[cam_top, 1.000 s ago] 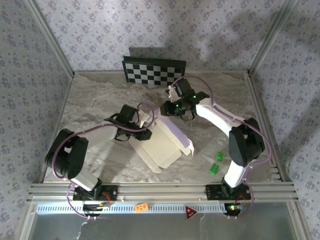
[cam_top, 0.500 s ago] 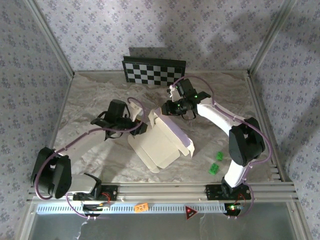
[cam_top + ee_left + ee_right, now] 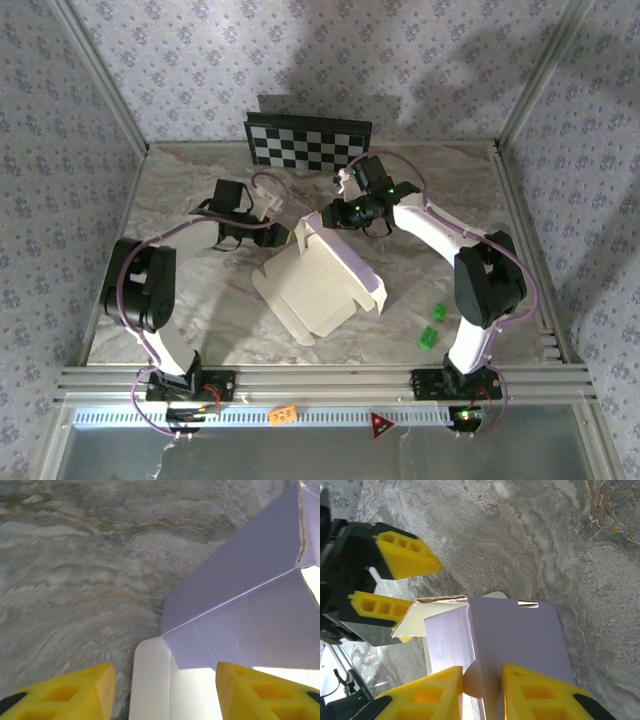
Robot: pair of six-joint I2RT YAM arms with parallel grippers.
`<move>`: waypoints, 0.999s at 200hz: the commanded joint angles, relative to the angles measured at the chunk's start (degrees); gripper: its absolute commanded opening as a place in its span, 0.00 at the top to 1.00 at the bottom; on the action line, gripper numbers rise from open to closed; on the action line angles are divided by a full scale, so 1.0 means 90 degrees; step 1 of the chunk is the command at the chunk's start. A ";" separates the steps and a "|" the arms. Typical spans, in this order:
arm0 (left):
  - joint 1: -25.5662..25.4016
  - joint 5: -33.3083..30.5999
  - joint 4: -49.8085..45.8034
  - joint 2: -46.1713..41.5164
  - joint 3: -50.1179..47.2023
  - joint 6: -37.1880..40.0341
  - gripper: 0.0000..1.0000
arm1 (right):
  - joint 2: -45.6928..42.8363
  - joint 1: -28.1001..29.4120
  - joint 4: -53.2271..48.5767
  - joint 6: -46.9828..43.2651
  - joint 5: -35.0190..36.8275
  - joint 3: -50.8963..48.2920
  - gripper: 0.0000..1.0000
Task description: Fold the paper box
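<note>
Prob thin, light, bendy paper box (image 3: 320, 290). Right fingers part open at far purple wall. Nothing in left fingers (image 3: 70, 692), spread wide. Best grabbed at flap edges, gently.

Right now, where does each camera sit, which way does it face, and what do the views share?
Top: above and behind the arms, looking down at the table; both arms and bases show.
Left wrist: on the left arm, facing the box corner; left pincer open.
Right wrist: on the right arm, looking along the box wall; right pincer part open.
Shared: all three show the box; the right wrist view also catches the left pincer.
</note>
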 commanded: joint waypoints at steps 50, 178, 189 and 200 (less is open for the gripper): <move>-0.0352 0.1063 -0.0104 0.0596 0.0590 0.1331 0.46 | 0.0527 -0.0142 -0.0461 -0.0213 -0.0144 -0.0048 0.75; -0.0726 0.0613 0.0163 0.0643 0.0517 0.1231 0.79 | 0.0886 -0.0245 -0.0271 -0.0135 -0.1028 0.0178 0.74; -0.0762 0.0509 0.0234 0.0596 0.0465 0.1188 0.82 | 0.0896 -0.0244 -0.0260 -0.0127 -0.1065 0.0177 0.74; -0.0787 0.0351 0.0340 0.0545 0.0390 0.1101 0.84 | 0.0899 -0.0245 -0.0262 -0.0125 -0.1091 0.0173 0.74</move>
